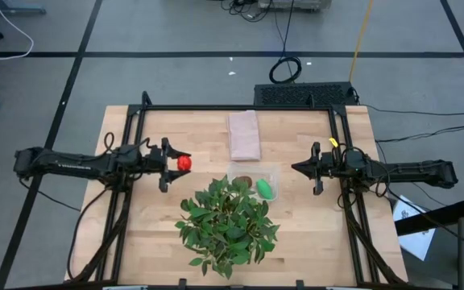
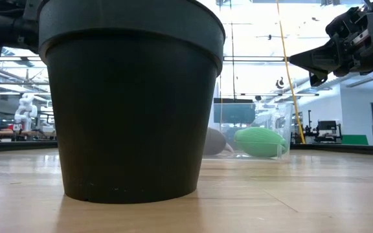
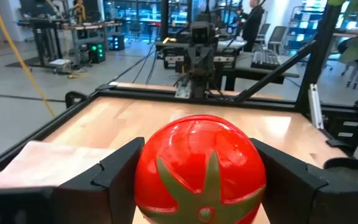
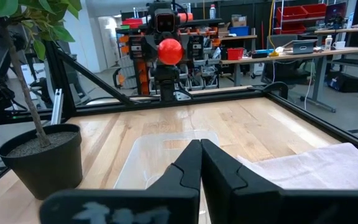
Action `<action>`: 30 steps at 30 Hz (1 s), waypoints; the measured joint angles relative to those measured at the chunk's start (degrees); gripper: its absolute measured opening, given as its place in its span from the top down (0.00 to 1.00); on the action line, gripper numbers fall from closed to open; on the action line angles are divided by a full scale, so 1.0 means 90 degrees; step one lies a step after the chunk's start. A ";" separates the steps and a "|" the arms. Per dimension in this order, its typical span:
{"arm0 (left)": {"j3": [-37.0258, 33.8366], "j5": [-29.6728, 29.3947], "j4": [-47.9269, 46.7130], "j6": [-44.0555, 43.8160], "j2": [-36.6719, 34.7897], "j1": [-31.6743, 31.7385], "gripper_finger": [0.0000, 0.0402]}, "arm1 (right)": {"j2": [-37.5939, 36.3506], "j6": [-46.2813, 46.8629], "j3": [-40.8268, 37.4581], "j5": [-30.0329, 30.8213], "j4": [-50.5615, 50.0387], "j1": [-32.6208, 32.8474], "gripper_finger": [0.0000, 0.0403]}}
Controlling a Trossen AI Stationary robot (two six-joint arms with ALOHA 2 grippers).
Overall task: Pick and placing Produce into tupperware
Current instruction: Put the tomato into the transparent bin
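Note:
My left gripper point(image 1: 182, 163) is over the table's left half, shut on the small red round produce point(image 1: 184, 163), a toy tomato with a green star on its end point(image 3: 199, 169). The clear tupperware point(image 1: 254, 184) sits at mid-table beside the plant; the bright green oval point(image 1: 265, 189) and the brown kiwi-like ball point(image 1: 245, 180) lie inside it. In the low view the green oval point(image 2: 259, 142) shows through the tub's wall. My right gripper point(image 1: 296, 168) hovers shut to the right of the tub, touching nothing, and shows raised in the low view point(image 2: 300, 59). My left gripper pinches the red tomato point(image 3: 199, 169) between its two fingers point(image 3: 114, 173), one on each side of the ball. The fingers reach level from the table's left side. The tomato is lifted clear of the table, as the right wrist view point(image 4: 170, 51) shows.
A leafy plant point(image 1: 227, 224) in a black pot point(image 2: 131, 97) stands near the front edge, just in front of the tub. A pinkish-beige folded cloth point(image 1: 245, 134) lies toward the far edge. A black frame point(image 1: 240, 108) borders the table. Bare wood lies between the tomato and the tub.

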 joint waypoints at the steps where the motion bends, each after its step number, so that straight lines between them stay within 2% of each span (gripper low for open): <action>1: 0.0067 0.0086 0.0000 0.0008 0.0064 0.0021 0.35 | 0.0000 0.0000 0.0000 0.0000 0.0000 0.0000 1.00; 11: 0.0552 0.0438 -0.0025 0.0274 0.0623 0.0078 0.35 | 0.0000 0.0000 0.0000 0.0000 0.0000 0.0000 1.00; 25: 0.0607 0.0396 0.0020 -0.0116 0.1016 0.0411 0.35 | 0.0000 0.0000 0.0000 0.0000 0.0000 0.0000 1.00; 30: 0.0625 0.0475 0.0423 -0.0202 0.1379 0.0525 0.35 | -0.0002 0.0000 0.0000 0.0000 0.0000 0.0001 1.00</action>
